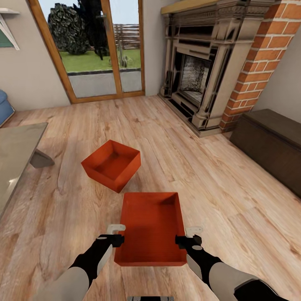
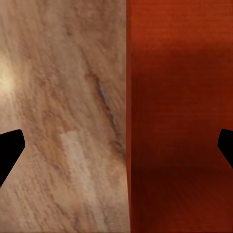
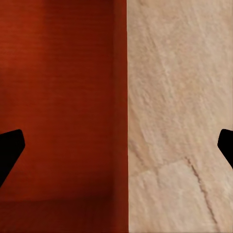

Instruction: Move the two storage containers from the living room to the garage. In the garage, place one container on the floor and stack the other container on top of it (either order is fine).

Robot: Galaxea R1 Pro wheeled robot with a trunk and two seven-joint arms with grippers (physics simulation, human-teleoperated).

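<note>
Straddling the near smooth orange-red container (image 1: pixel 151 228) walls, my left fingers (image 1: pixel 116 228) and right fingers (image 1: pixel 193 230) stood spread, unclenched, over wood-plank floor (image 1: pixel 234 196).

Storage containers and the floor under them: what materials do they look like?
Near storage container and far storage container: probably moulded plastic, matte orange-red; walls are plain, smooth and thin, with fine, grain-like streaks showing inside. As this is a render, painted wood or metal can't be excluded. Floor: light wood planks, satin finish; grain streaks, knots and board joints show, also in the wrist views.
</note>
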